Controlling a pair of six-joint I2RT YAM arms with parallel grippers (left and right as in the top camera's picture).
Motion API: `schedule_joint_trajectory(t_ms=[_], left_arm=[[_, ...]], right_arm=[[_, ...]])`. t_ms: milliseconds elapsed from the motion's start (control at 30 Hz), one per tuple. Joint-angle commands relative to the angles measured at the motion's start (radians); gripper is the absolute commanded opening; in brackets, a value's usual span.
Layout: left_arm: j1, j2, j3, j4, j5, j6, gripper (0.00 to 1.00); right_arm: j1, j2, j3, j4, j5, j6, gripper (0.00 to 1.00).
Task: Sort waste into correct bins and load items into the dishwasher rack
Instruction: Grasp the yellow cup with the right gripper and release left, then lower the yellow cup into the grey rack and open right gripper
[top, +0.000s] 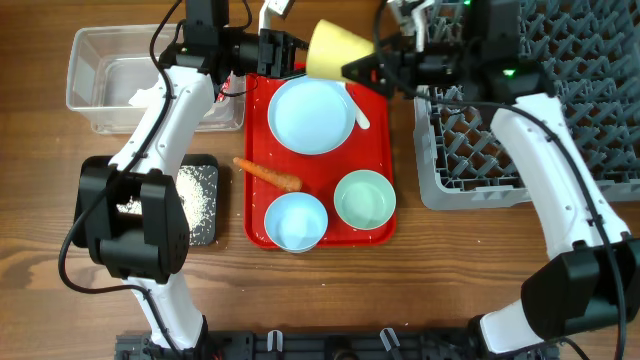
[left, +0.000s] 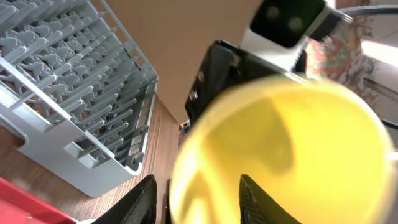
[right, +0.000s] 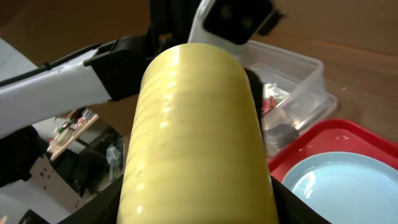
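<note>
Small yellow ribbed plastic cup (top: 335, 50) held horizontal, mouth toward left gripper (left: 198, 196), base toward right gripper (right: 196, 211). Right jaws clamp it; left jaws part-open astride rim.

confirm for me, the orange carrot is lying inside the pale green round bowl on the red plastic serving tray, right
Not quite. The orange carrot is on the red plastic serving tray, but it lies on the tray itself, not inside the pale green round bowl, which looks empty. The overhead view shows it.
</note>
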Motion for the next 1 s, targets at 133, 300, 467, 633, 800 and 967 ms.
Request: schedule_joint_trajectory(t_ms=[133, 300, 467, 633, 800, 967], left_arm=[[0.003, -0.022, 0.016, 0.003, 0.010, 0.006, 0.43], [0.003, -0.022, 0.016, 0.002, -0.019, 0.009, 0.44], [0.003, -0.022, 0.016, -0.015, -0.129, 0.009, 0.48], [0.003, -0.022, 0.016, -0.156, -0.373, 0.064, 0.50], [-0.003, -0.022, 0.016, -0.320, -0.589, 0.069, 0.46], [-0.018, -0.022, 0.016, -0.423, -0.771, 0.070, 0.47]], right_arm=[[-0.122, 0.011, -0.005, -0.053, -0.119, -0.026, 0.44], [-0.195, 0.011, -0.005, -0.161, -0.093, -0.068, 0.44], [-0.266, -0.003, -0.003, -0.296, 0.057, -0.066, 0.45], [-0.330, -0.067, 0.008, -0.473, 0.338, -0.064, 0.52], [-0.381, -0.134, 0.052, -0.664, 0.587, -0.040, 0.52], [-0.385, -0.171, 0.068, -0.780, 0.803, 0.006, 0.52]])
